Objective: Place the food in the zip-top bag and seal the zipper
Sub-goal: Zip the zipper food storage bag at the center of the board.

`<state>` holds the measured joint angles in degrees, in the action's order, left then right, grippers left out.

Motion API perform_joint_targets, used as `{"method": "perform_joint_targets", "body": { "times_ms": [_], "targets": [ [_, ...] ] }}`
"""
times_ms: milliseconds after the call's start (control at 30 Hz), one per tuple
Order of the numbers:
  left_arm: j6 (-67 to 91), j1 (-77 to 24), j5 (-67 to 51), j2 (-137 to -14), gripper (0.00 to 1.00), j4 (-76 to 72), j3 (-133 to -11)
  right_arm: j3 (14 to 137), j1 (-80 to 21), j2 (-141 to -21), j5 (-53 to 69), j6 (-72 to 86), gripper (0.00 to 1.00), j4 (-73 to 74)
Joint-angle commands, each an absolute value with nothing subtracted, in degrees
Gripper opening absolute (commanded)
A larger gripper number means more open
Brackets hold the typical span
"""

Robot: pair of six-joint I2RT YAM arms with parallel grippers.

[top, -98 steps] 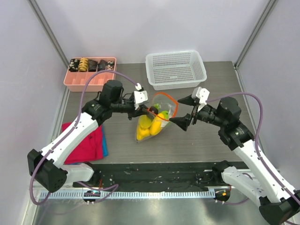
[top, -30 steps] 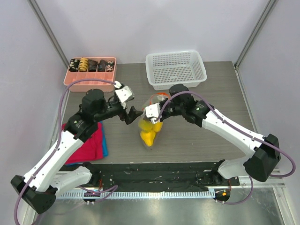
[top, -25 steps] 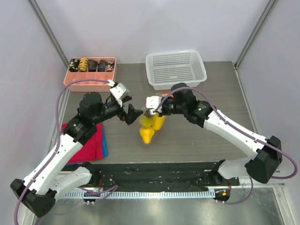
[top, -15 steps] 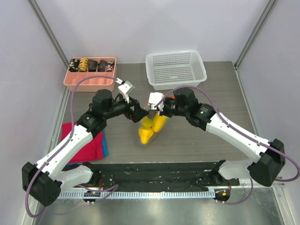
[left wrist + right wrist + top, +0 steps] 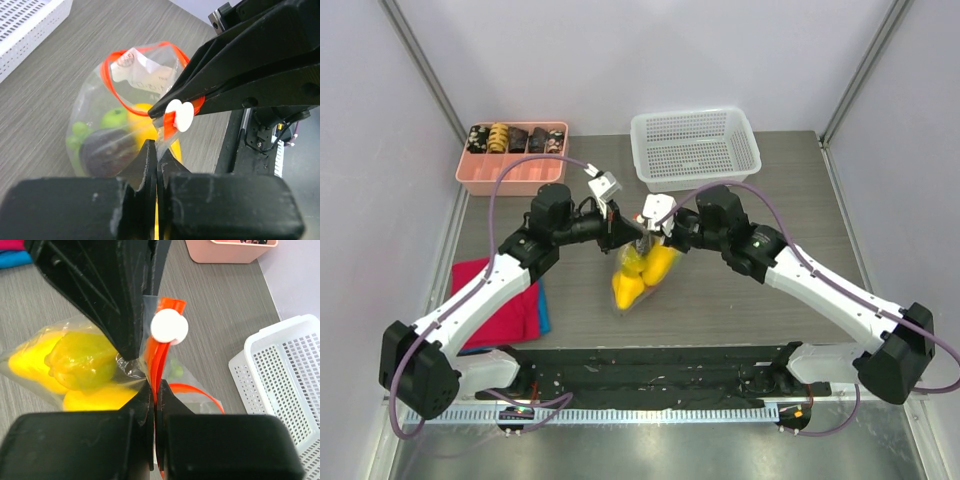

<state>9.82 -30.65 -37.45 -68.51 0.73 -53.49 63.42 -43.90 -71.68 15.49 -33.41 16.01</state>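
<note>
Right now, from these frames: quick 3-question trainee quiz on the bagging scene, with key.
1. True or false: the zip-top bag sits inside the white basket.
2. Multiple choice: the right arm's jaws are shut on A) the zipper, B) the pink tray, C) the red cloth.
3. Short answer: in the left wrist view, is the bag's mouth fully sealed?
Key: 1 false; 2 A; 3 no, the orange strip forms an open loop.
</note>
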Motion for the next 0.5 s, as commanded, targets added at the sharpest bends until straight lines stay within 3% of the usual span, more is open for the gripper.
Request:
{"method": "perform_joint_targets", "body": {
  "times_ms": [0,67,100,200,467],
  "targets": [
    [7.3,-30.5,-41.0,-67.9,0.0,-0.2,-57.5,62.8,-44.3,-67.0,18.7,-32.1,0.03,11.5],
    [6.2,-30.5,-44.7,-68.1,0.0,-0.2,-58.1,62.9,-44.3,-66.7,21.0,-32.3,0.24,13.4],
    [5.3,-30.5,-45.5,-68.1,0.0,1.2,-58.3,63.1,-44.3,-65.9,21.7,-32.3,0.46,14.1],
    [-3.5,-30.5,-47.5,-67.3,0.0,5.3,-59.3,63.9,-44.2,-64.2,24.4,-31.0,0.67,16.0],
    [-20.1,-30.8,-50.7,-65.4,0.0,15.6,-61.3,67.6,-43.3,-62.8,32.9,-25.3,0.7,16.1]
  ]
}}
